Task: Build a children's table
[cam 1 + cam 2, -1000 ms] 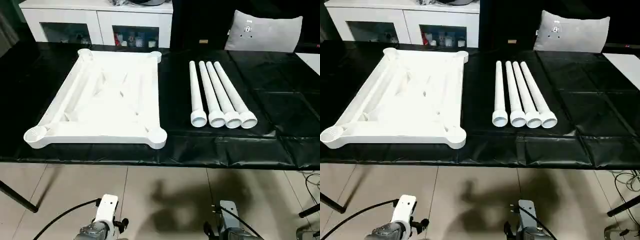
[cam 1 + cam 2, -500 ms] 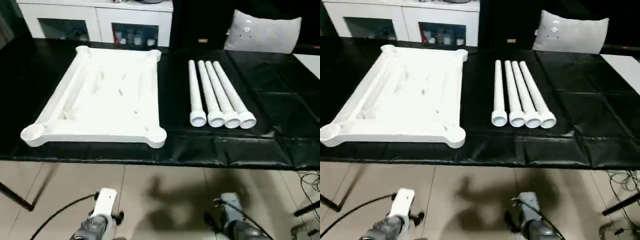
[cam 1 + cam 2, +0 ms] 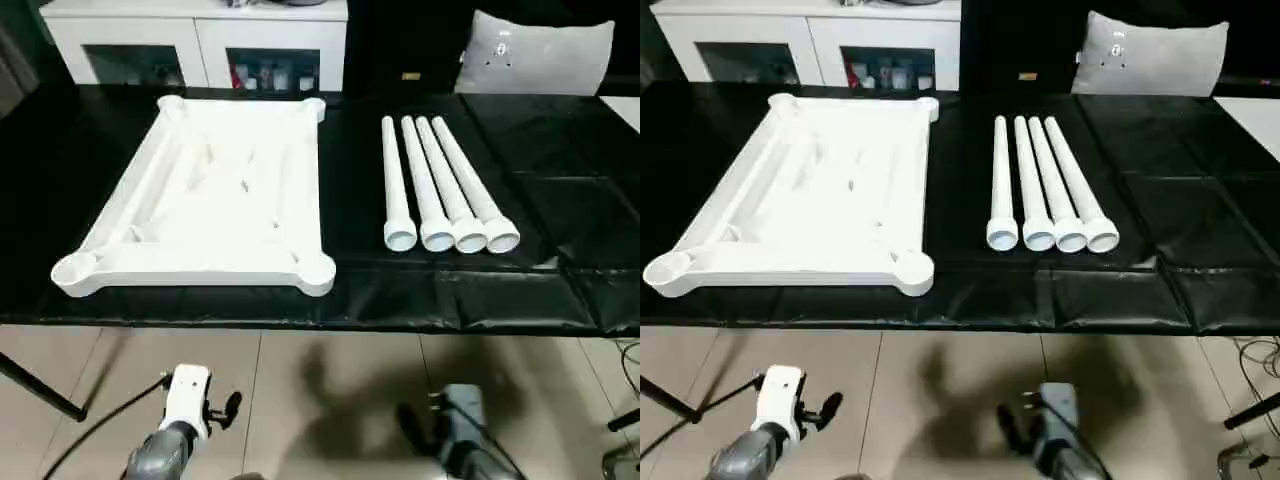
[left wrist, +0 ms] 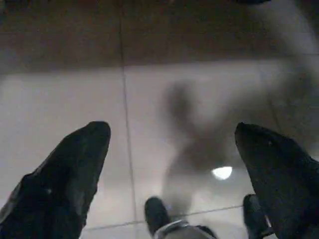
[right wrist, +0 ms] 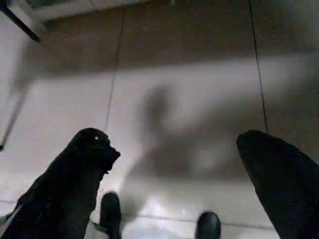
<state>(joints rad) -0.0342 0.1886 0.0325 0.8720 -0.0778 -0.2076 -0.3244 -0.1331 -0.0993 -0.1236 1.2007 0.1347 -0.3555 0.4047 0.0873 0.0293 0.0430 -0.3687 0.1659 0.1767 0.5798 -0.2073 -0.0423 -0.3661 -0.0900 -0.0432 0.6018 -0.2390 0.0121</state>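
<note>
Presently no assembly has begun. The tabletop (image 3: pixel 205 195) lies upside down on the black-covered work table (image 3: pixel 560 190), ribbed underside up, its four corner sockets empty. The four legs (image 3: pixel 440 185) lie side by side at 3 o'clock of it, the leftmost slightly apart from the other three, long axes running from 12 to 6 o'clock, wide ends toward the robot.

The left gripper (image 4: pixel 172 149) and right gripper (image 5: pixel 174 154) both hang low over the tiled floor (image 5: pixel 189 99), short of the table's near edge, each with fingers spread wide apart and empty.

Judgement: the legs lie at 12 o'clock of the right gripper, so the right arm is the nearer for a first pick, closing across a leg's axis.
</note>
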